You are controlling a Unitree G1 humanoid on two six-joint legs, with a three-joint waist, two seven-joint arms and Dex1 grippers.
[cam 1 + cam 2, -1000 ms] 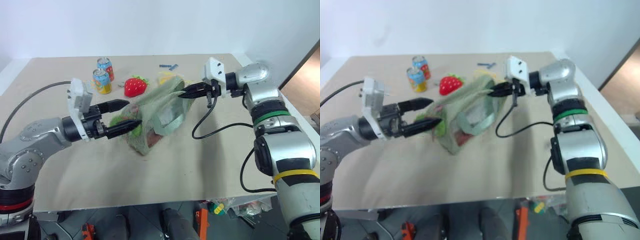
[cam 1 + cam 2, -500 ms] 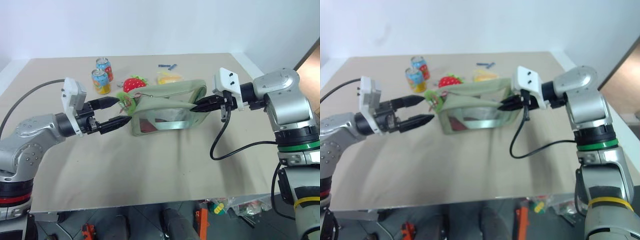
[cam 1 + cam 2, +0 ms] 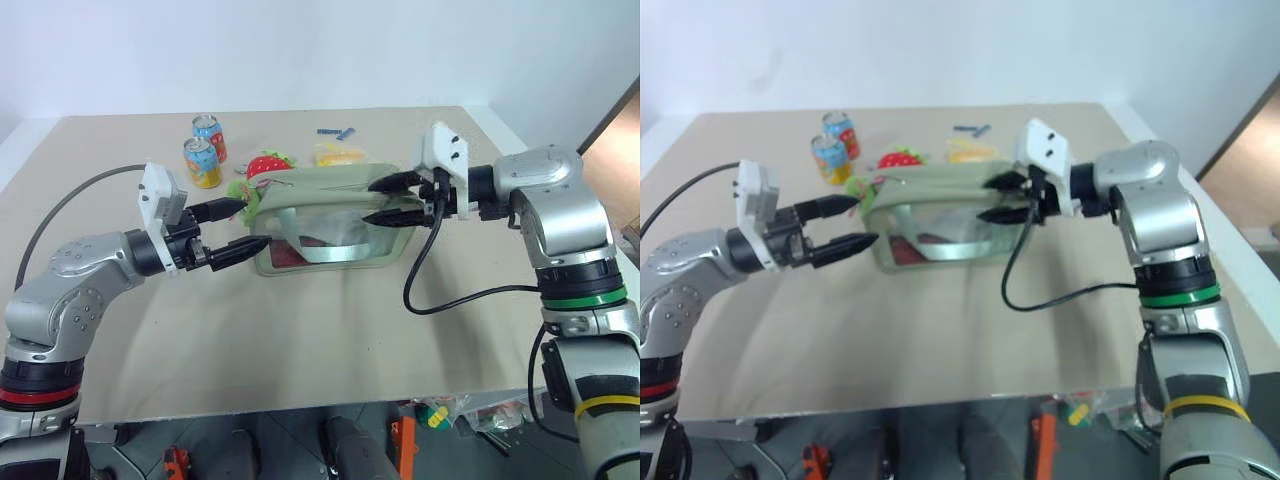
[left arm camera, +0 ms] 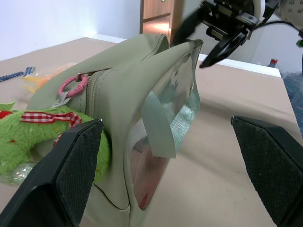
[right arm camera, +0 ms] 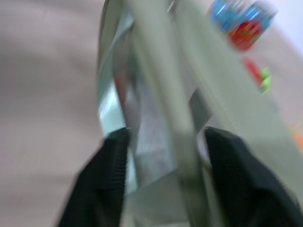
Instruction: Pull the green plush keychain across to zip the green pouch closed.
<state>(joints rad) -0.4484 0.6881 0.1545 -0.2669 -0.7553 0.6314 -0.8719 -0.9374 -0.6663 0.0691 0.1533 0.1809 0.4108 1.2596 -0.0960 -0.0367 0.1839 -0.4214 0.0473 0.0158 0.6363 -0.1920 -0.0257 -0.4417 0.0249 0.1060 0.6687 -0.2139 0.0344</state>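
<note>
I am lining up on the green plush keychain [image 3: 243,192], lying just ahead of my left gripper [image 3: 240,229], nearer it than my right gripper [image 3: 397,199].
Both grippers are standing apart, holding nothing; the green pouch [image 3: 330,215] is stretching lengthwise between them; something red is showing through its clear panel.

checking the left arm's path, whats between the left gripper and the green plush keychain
Nothing: in the left eye view the left gripper sits right beside the green plush keychain.
</note>
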